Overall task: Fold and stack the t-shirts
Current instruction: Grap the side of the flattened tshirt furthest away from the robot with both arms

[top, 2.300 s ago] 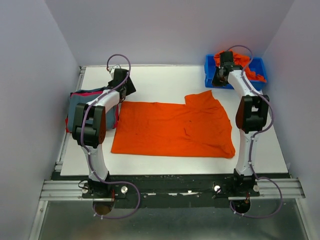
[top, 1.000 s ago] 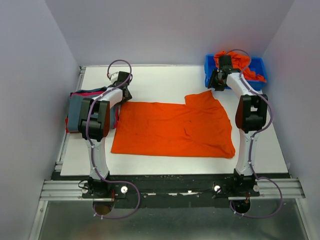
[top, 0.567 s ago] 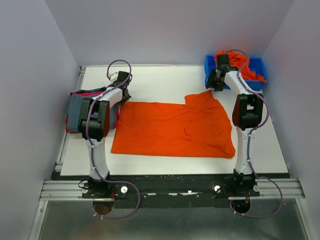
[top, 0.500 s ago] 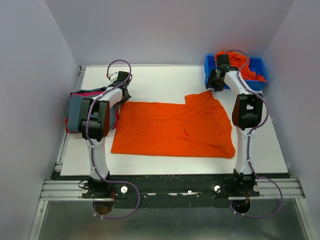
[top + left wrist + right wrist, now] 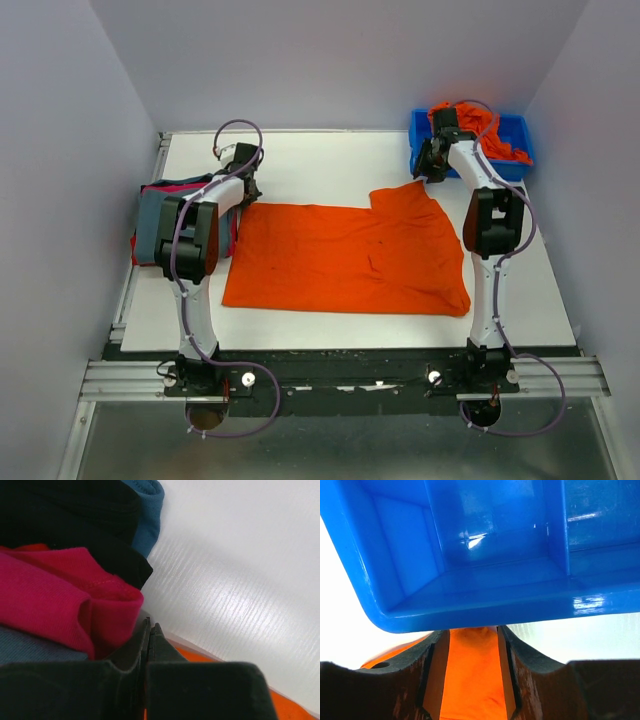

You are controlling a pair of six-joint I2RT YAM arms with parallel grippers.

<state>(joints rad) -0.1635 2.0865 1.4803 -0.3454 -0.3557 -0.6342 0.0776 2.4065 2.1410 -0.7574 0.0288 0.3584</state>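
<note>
The spread orange t-shirt [image 5: 345, 258] fills mid-frame, with the folded stack [image 5: 150, 222] at its left. Your right gripper [image 5: 470, 635] stands released astride the shirt's upper-right corner, so close it before lifting. Your left gripper [image 5: 150, 627] is clenched at the upper-left corner; confirm it caught cloth.

the left gripper [image 5: 150, 630], fingers pressed together, fills the frame at 6 o'clock. a rolled fold of the red-pink shirt [image 5: 55, 600] bulges at 9 o'clock, touching the fingers, above the grey-blue shirt [image 5: 30, 650] at 8 o'clock. the orange shirt [image 5: 295, 707] shows at 5 o'clock on the white table [image 5: 240, 570].
</note>
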